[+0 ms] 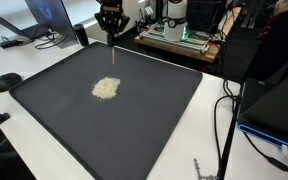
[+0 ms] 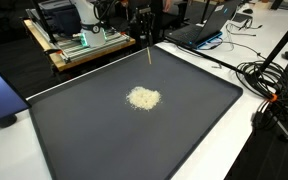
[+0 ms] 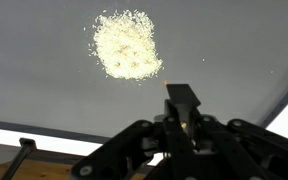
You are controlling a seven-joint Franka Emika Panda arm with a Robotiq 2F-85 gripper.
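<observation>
A small pile of pale grains (image 1: 106,88) lies near the middle of a large dark mat (image 1: 154,125) on a white table; both show in both exterior views, the pile (image 2: 143,98) and the mat (image 2: 189,135). My gripper (image 1: 110,28) hangs above the mat's far edge and also shows in an exterior view (image 2: 144,30). It is shut on a thin tan stick (image 1: 113,50) that points down toward the mat (image 2: 148,55). In the wrist view the shut fingers (image 3: 181,105) hold the stick, its tip (image 3: 170,88) short of the pile (image 3: 127,45).
A wooden board with electronics (image 1: 179,38) (image 2: 84,45) stands behind the mat. Laptops (image 1: 34,20) (image 2: 209,25) sit at the back. Cables (image 1: 224,110) (image 2: 269,75) run along one side. A blue screen (image 1: 279,105) and a black object (image 1: 7,81) flank the mat.
</observation>
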